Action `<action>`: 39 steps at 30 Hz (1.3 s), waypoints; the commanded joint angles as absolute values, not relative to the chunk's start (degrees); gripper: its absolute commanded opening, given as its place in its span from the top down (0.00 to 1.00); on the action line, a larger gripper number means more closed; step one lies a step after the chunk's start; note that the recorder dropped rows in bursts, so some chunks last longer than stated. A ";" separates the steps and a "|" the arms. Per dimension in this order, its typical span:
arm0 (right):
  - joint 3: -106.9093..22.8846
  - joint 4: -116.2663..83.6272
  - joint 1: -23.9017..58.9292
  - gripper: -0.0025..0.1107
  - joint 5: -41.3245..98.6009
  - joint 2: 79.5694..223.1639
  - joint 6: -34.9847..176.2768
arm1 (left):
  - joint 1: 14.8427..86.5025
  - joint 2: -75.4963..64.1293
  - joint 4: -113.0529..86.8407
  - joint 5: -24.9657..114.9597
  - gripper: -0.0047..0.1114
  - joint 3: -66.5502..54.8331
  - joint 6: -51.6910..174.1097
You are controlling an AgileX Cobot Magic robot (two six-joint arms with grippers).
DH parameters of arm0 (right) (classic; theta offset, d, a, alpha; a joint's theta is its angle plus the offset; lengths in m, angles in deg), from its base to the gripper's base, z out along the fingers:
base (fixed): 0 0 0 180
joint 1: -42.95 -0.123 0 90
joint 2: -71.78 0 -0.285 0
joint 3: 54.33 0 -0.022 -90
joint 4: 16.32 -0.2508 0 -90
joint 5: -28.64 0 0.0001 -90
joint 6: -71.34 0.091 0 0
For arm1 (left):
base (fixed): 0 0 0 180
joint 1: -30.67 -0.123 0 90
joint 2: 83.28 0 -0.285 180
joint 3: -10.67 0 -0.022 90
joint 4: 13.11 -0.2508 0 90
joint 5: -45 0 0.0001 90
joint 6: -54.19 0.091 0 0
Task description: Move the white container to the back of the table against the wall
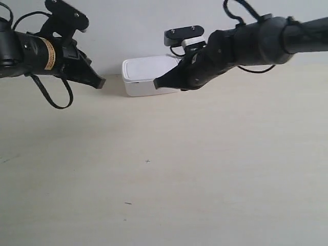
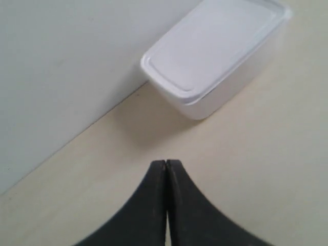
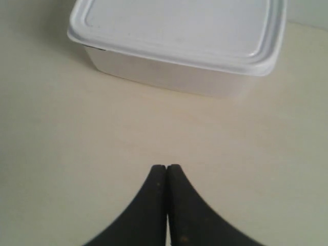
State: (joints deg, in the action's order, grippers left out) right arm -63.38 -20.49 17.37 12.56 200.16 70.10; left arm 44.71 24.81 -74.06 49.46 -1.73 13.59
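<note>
The white container (image 1: 143, 76) stands at the back of the table (image 1: 164, 169), its far side against the wall (image 1: 133, 25). Its lid is on. In the left wrist view the white container (image 2: 215, 51) lies ahead of my left gripper (image 2: 166, 163), which is shut and empty, a gap apart from the box. In the right wrist view the white container (image 3: 179, 41) sits beyond my right gripper (image 3: 166, 167), also shut with nothing in it. In the exterior view the right gripper (image 1: 158, 83) hovers just in front of the box, and the left gripper (image 1: 101, 82) hangs to its left.
The wall (image 2: 61, 77) meets the table right behind the box. Tiny dark specks (image 1: 147, 161) mark the tabletop in front. Both arms reach in from the sides, above the back of the table.
</note>
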 commanded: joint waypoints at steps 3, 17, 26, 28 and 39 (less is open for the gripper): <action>-41.08 -20.01 17.28 0.98 24.32 179.07 69.41 | 50.94 10.13 -73.75 45.00 0.96 -9.92 8.96; -7.06 -20.92 16.65 0.98 29.39 120.55 75.71 | 54.77 -34.05 -66.91 26.77 0.96 -39.24 7.81; 6.70 -20.92 16.65 0.98 27.53 96.13 80.52 | 54.64 -55.17 -60.62 21.96 0.96 -52.64 10.59; 7.81 -20.92 16.65 0.98 29.20 94.93 80.52 | 54.64 -55.74 -57.87 21.96 0.96 -53.19 11.68; 7.91 -21.80 16.65 0.98 31.75 94.92 80.97 | 54.64 -55.63 -59.44 22.68 0.96 -53.19 10.38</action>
State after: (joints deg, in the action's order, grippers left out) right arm 7.69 -21.68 16.85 31.02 95.10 80.96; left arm 54.52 -55.36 -58.00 22.43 -52.93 10.69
